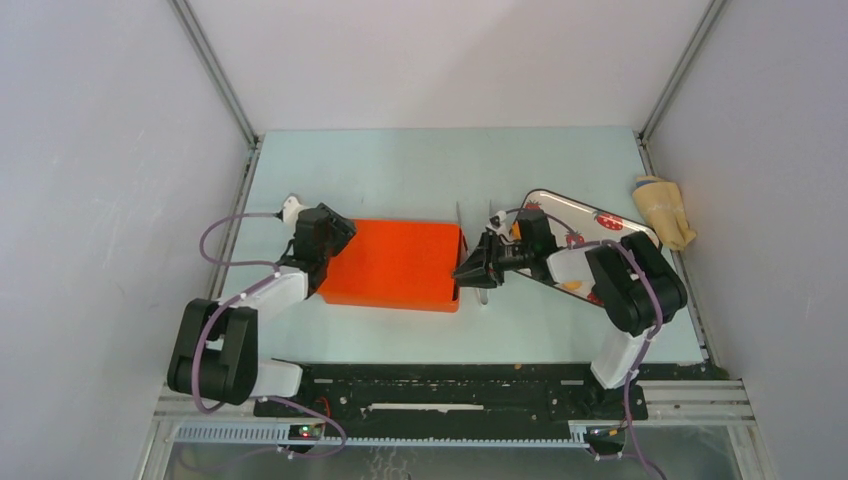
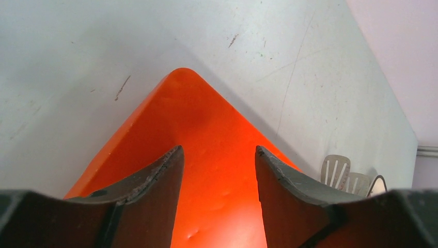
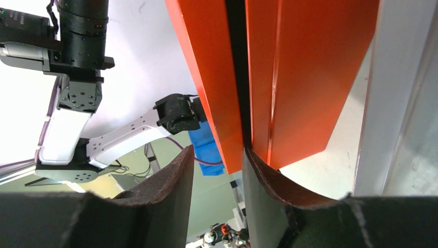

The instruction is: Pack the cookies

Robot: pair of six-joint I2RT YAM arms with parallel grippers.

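Both claws are gaping, holding nothing: left gripper is seemingly bracing the box, right gripper is nosing its right seam; hook squarely.

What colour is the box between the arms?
The box is orange, clearest in the top external view.

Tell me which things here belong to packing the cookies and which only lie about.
For the job: cookies, their tray, orange box.
Lying about: beige glove-like thing, slotted tongs (possibly tools).
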